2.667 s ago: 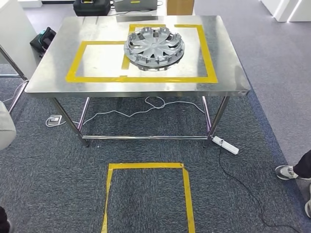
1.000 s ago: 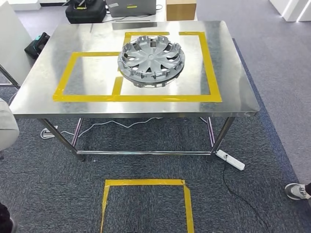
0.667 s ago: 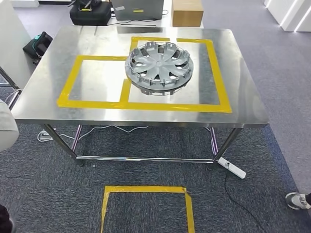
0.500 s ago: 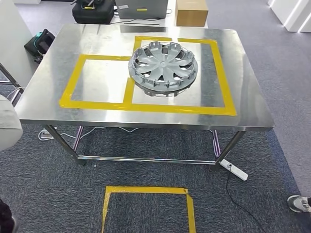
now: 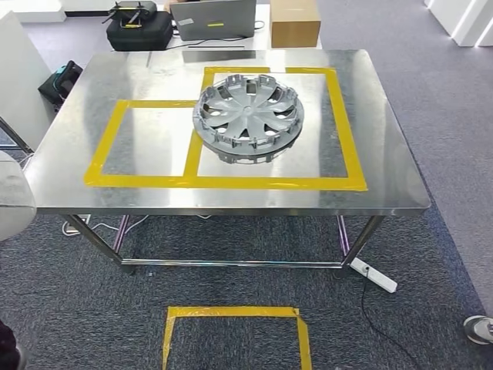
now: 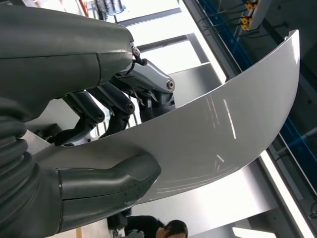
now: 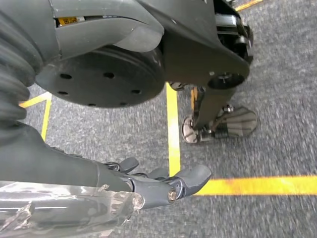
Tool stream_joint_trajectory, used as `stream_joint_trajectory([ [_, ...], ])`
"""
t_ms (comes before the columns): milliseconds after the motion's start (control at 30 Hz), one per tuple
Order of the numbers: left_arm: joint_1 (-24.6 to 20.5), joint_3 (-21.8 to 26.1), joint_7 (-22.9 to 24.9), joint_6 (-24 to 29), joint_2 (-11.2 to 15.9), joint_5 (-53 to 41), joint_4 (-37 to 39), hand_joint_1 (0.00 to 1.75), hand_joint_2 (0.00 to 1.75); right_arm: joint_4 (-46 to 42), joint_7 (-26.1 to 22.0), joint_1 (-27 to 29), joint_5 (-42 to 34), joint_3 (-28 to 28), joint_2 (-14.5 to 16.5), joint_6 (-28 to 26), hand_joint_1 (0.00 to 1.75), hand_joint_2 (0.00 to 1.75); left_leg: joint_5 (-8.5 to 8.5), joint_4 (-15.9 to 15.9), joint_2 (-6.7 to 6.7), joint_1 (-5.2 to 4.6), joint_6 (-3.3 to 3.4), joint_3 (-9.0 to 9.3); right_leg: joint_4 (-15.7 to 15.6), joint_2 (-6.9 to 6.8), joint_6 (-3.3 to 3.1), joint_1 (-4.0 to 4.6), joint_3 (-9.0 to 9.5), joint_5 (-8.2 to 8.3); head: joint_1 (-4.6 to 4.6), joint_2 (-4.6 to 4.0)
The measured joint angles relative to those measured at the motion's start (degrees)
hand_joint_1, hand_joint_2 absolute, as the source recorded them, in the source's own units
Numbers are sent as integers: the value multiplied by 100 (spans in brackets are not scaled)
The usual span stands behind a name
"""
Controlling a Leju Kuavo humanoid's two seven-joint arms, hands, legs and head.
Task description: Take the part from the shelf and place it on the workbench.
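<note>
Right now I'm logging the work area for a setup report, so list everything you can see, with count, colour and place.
Workbench: one, bare steel, centre of the head view.
Tape outlines: two adjoining yellow rectangles on the workbench; another on the carpet.
Wheel cover: one, silver-grey, on the workbench across the line between the rectangles.
Cardboard box: one, brown, beyond the workbench.
Laptop: one, grey, beyond the workbench.
Black case: one, beyond the workbench.
Power strip: one, white, on the carpet by a workbench leg.
Shoe: one, grey, a person's, on the carpet.
Curved panel: one, silver, held.
Left hand: grips the curved panel.
Right hand: over the carpet.
</note>
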Motion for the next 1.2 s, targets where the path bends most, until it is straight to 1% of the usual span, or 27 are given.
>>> stream_joint_trajectory([
  [33, -20, -4, 0, -3, 2, -34, 1, 175, 175, 1, -1, 2, 2, 0, 0, 9, 0, 175, 149, -140, 1, 19, -26, 12, 1, 5, 19, -19, 13, -14, 0, 0],
  [100, -78, -16, 0, -1, 5, -92, 1, 175, 175, 1, -1, 1, 4, 0, -1, 17, 0, 175, 610, -830, 9, 75, -85, 271, 9, 16, 88, -58, 54, -48, -3, 0],
  [167, -145, -40, 6, 2, 8, -128, 5, 175, 175, 0, -1, -4, 8, 1, -4, 20, 0, 175, 767, -1364, 18, 108, -71, 485, 24, 25, 178, -62, 61, -95, -16, 0],
  [233, -188, -73, 23, 2, 12, -157, 10, 175, 175, 0, 2, -7, 16, 2, -7, 23, 0, 175, 729, -1465, 14, 95, 26, 520, 8, 25, 258, -56, 43, -146, -25, 0],
  [267, -205, -91, 33, 2, 15, -171, 11, 175, 175, 1, 5, -7, 21, 2, -6, 25, 0, 175, 779, -1465, 8, 94, 77, 528, -5, 22, 291, -62, 44, -169, -21, 0],
  [333, -256, -131, 39, 2, 18, -199, 14, 175, 175, 1, 9, -12, 28, 3, -5, 26, 0, 175, 812, -1472, 4, 102, 164, 555, 162, 10, 339, -72, -4, -291, 6, 0],
  [367, -285, -152, 43, 3, 18, -213, 15, 175, 175, 1, 10, -15, 32, 4, -5, 26, 0, 175, 813, -1476, 6, 103, 201, 569, 429, 5, 354, -73, -130, -431, 20, 0],
  [433, -332, -201, 52, 9, 22, -239, 24, 175, 175, 1, 11, -12, 37, 6, -6, 27, 0, 175, 780, -1475, 11, 80, 248, 589, 1219, 0, 365, -66, -567, -773, 46, 0],
  [467, -350, -226, 57, 15, 26, -254, 33, 175, 175, 1, 11, -9, 39, 7, -7, 28, 0, 175, 762, -1475, 12, 65, 266, 601, 1547, 0, 362, -62, -775, -865, 47, 0],
  [500, -363, -249, 62, 20, 30, -268, 44, 175, 175, 1, 10, -8, 39, 7, -7, 29, 0, 175, 741, -1475, 9, 51, 277, 622, 1681, 0, 350, -56, -891, -839, 49, 0],
  [533, -376, -268, 66, 24, 32, -280, 53, 175, 175, 1, 11, -9, 40, 7, -7, 30, 0, 175, 715, -1474, 4, 39, 281, 653, 1580, 0, 326, -49, -889, -694, 50, 0],
  [600, -405, -295, 70, 30, 34, -291, 63, 175, 175, 1, 13, -13, 43, 7, -7, 30, 0, 175, 651, -1475, -5, 24, 269, 741, 845, 1, 254, -24, -602, -215, 51, 0],
  [633, -422, -304, 70, 32, 36, -301, 67, 175, 175, 1, 14, -13, 45, 7, -7, 30, 0, 175, 613, -1474, -10, 10, 249, 780, 478, 0, 226, -8, -432, -39, 49, 0],
  [667, -438, -314, 70, 33, 41, -312, 69, 175, 175, 1, 13, -13, 49, 8, -7, 31, 0, 175, 582, -1474, -13, 2, 224, 807, 227, 0, 207, 7, -308, 60, 47, 0],
  [733, -469, -344, 72, 34, 60, -338, 75, 175, 175, 1, 13, -15, 56, 10, -5, 33, 0, 175, 546, -1496, -17, -3, 163, 839, 114, 1, 186, 36, -231, 63, 42, 0],
  [800, -496, -385, 74, 36, 80, -363, 78, 175, 175, 1, 11, -15, 57, 12, -1, 37, 0, 175, 511, -1508, -12, 10, 94, 871, 72, 6, 133, 31, -185, 51, 38, 0],
  [833, -509, -402, 75, 37, 87, -373, 78, 175, 175, 0, 9, -16, 57, 13, 1, 39, 0, 175, 456, -1425, -6, 12, 61, 845, 42, 7, 99, 19, -147, 41, 24, 0],
  [867, -520, -416, 77, 39, 98, -382, 79, 175, 175, -1, 8, -20, 56, 14, 3, 40, 0, 175, 355, -1225, 0, 11, 35, 754, 14, 7, 65, 3, -105, 29, 10, 0],
  [900, -525, -426, 79, 43, 109, -385, 81, 175, 175, -1, 9, -21, 55, 15, 6, 42, 0, 175, 220, -902, 5, 11, 18, 581, 2, 6, 38, -3, -74, 7, -5, 0],
  [967, -526, -443, 86, 57, 130, -386, 91, 175, 175, 1, 21, -15, 55, 15, 9, 45, 0, 175, -19, -158, 6, 10, -3, 109, 1, 7, 10, -2, -20, -55, -12, 0],
  [1000, -523, -451, 92, 64, 136, -386, 98, 175, 175, 1, 28, -7, 55, 15, 11, 46, 0, 175, -6, 43, 6, 9, -7, -58, 1, 10, 9, -1, 18, -91, -14, 0],
  [1033, -522, -458, 98, 72, 143, -386, 103, 175, 175, 1, 33, 0, 56, 15, 11, 46, 0, 175, 130, 37, 6, 9, -5, -120, 1, 15, 14, -2, 68, -129, -13, 0],
  [1067, -522, -466, 105, 78, 151, -386, 107, 175, 175, 1, 35, 4, 56, 15, 12, 46, 0, 175, 366, -185, 7, 10, 2, -69, 1, 22, 25, -4, 128, -171, -14, 0],
  [1100, -523, -475, 114, 82, 162, -386, 108, 175, 175, 1, 36, 5, 57, 16, 13, 46, 0, 175, 645, -546, 14, 10, 13, 59, 1, 29, 44, -7, 193, -218, -14, 0],
  [1133, -523, -486, 123, 87, 171, -385, 109, 175, 175, 1, 37, 1, 58, 16, 13, 46, 0, 175, 829, -916, 24, 1, 25, 213, 5, 35, 74, 4, 241, -275, -14, 0],
  [1167, -526, -498, 135, 91, 178, -384, 111, 175, 175, 1, 39, -3, 60, 17, 13, 45, 0, 175, 923, -1208, 31, -6, 52, 347, 0, 39, 106, 13, 276, -330, -16, 0],
  [1200, -527, -510, 148, 94, 183, -381, 115, 175, 175, 1, 42, -6, 62, 18, 13, 45, 0, 175, 932, -1392, 35, -15, 84, 435, -14, 39, 143, 24, 305, -373, -13, 0],
])
